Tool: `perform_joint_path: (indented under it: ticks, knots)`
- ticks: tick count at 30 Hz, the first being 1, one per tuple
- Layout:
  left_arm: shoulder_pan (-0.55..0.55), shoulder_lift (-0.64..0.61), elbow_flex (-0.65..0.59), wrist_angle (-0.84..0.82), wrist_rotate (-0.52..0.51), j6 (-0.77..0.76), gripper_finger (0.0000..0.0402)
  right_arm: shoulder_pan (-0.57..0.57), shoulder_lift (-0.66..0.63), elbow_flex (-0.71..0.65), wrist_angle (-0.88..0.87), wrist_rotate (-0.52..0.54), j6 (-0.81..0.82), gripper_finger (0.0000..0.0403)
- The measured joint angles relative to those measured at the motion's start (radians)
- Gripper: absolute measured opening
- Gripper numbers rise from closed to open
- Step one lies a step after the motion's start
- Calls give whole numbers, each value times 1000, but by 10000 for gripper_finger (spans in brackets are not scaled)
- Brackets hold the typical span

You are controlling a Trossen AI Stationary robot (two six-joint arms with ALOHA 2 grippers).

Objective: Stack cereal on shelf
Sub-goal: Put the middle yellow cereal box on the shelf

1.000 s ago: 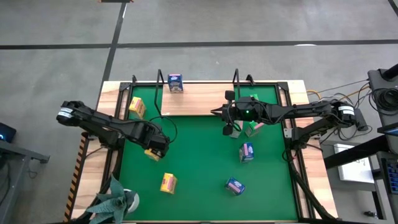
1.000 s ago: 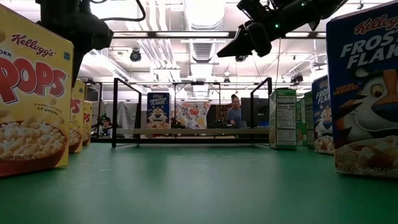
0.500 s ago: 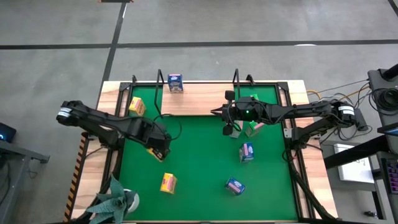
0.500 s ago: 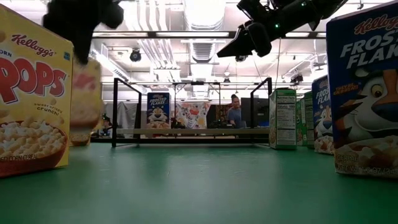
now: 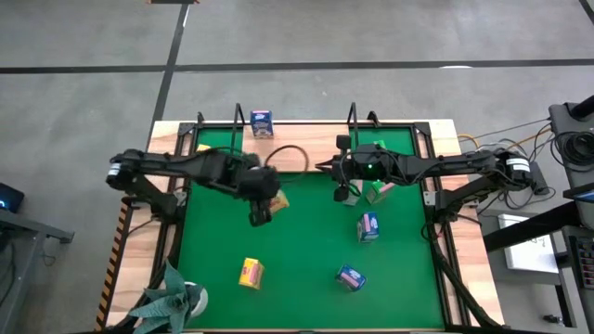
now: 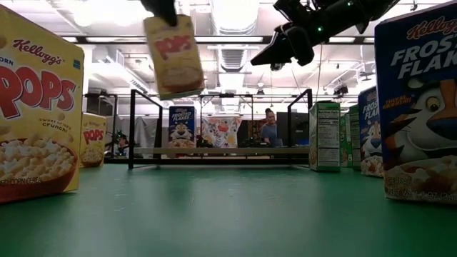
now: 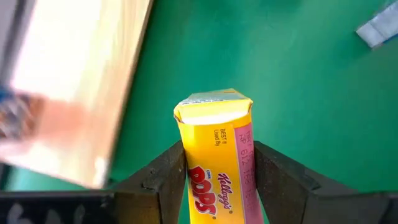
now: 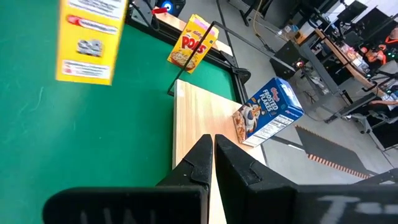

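My left gripper (image 5: 264,202) hangs over the middle of the green mat (image 5: 306,250), shut on a yellow cereal box (image 5: 277,199), which shows high in the low view (image 6: 173,53). My right gripper (image 5: 321,168) hovers shut near the shelf's front edge, touching nothing. The shelf (image 5: 297,147) is a light wooden board with black wire uprights (image 5: 238,116); one blue box (image 5: 262,122) stands on it. Another yellow box (image 5: 251,272), two blue boxes (image 5: 368,225) (image 5: 350,276) and green boxes (image 5: 377,191) rest on the mat. My left gripper pinches the yellow box between its two fingers (image 7: 166,180), one on each opposite side (image 7: 217,180). In the low view the fingers come from above onto the box's upper end (image 6: 166,23). The box hangs below them, slightly tilted and lifted clear of the mat.
A further yellow box (image 6: 91,139) stands at the mat's left side near the shelf and also shows in the right wrist view (image 8: 193,42). Black frame rails border the mat. A plant (image 5: 172,297) sits at the near left corner. A person (image 6: 269,127) is far behind the table.
My left gripper has risen with the yellow box and swung toward the table's right and far side, nearer the shelf. The box has gone from mat level to lifted clear, high above it. My right arm has kept still.
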Motion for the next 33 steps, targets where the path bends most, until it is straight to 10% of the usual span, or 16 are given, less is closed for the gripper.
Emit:
perform_joint_path:
  ticks: [14, 33]
  knots:
    - [240, 257, 345, -93, -48, 643, 158, 0, -96, -6, -131, 0, 46, 9]
    - [539, 542, 631, -88, 75, 894, 158, 0, -97, -7, -154, 0, 53, 9]
